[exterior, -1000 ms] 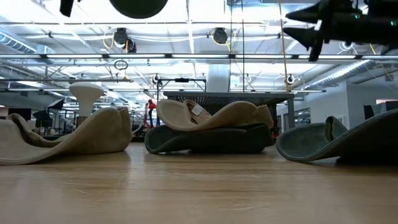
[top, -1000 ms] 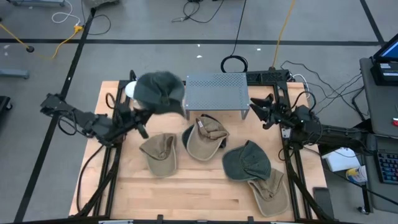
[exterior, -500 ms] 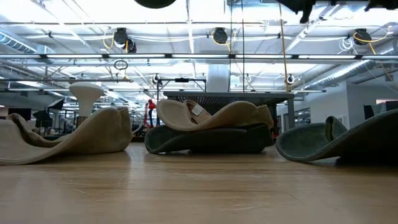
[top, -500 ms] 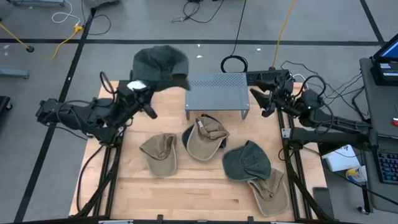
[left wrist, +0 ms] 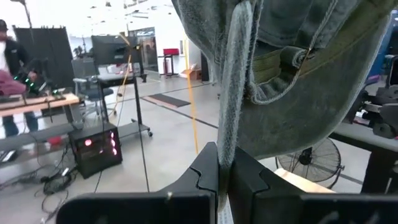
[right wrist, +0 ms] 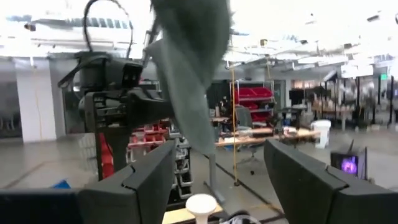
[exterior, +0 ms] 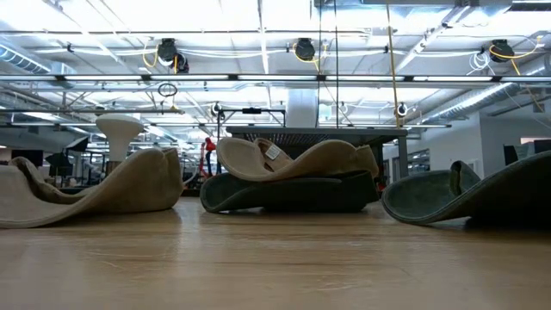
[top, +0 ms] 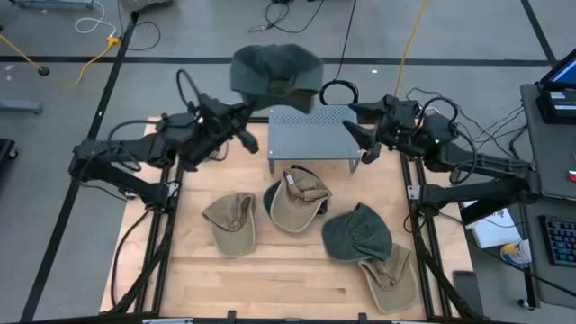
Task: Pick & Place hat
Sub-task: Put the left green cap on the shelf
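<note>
Left tool [top: 243, 133]: pinched tight on a fold of the dark green hat [top: 275, 74], holding it aloft beyond the tabletop's [top: 270, 270] far edge, near the perforated metal stand [top: 312, 133].
Right tool [top: 353, 137]: spread wide, holding nothing, raised beside the stand and facing the hanging hat.
Risk: the grip catches only a thin fold, so the hat may slip free during a swing or handover; it may also land on the floor.
Hats on tabletop: three tan, two dark green.
Hats held: one.
Stands: one.
</note>
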{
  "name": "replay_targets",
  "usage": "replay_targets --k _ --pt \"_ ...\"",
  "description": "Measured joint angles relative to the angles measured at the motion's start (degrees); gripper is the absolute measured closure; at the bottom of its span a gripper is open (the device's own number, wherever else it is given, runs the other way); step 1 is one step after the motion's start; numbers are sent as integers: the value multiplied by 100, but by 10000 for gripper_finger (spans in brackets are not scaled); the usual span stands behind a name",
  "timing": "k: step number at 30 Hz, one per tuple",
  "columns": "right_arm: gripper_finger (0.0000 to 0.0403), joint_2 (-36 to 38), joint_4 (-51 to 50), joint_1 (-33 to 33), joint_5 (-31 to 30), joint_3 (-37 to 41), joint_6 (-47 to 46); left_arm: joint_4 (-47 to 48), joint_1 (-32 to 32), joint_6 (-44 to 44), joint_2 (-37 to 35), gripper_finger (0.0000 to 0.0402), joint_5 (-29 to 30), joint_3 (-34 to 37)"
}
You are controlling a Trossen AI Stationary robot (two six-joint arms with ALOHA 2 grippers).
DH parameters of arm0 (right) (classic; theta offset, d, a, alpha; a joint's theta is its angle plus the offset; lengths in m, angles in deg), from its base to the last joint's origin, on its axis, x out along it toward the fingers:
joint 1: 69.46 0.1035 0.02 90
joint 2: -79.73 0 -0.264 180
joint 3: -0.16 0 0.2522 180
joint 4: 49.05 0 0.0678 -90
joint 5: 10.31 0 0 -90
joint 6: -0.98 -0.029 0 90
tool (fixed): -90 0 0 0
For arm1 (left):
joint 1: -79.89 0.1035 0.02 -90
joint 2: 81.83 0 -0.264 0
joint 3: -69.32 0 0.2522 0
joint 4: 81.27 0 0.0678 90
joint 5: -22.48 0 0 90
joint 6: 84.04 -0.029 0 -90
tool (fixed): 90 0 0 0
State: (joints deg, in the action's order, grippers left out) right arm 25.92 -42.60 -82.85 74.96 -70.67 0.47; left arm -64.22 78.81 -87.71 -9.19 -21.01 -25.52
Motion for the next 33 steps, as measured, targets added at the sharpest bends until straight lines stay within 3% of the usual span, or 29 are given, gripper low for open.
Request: replay_targets --k 10,22,27,33 --pt "163 -423 4 366 -446 -545 1159 -8 103 -178 908 392 -215 -895" --pt "169 -430 85 493 -675 -546 1170 -36 101 -32 1306 392 -315 -1064" --pt "217 -430 78 488 -906 -547 1024 -53 101 14 1338 390 -414 -1065" --pt "329 -430 51 490 -900 -547 957 -44 103 120 1342 392 -761 -1064"
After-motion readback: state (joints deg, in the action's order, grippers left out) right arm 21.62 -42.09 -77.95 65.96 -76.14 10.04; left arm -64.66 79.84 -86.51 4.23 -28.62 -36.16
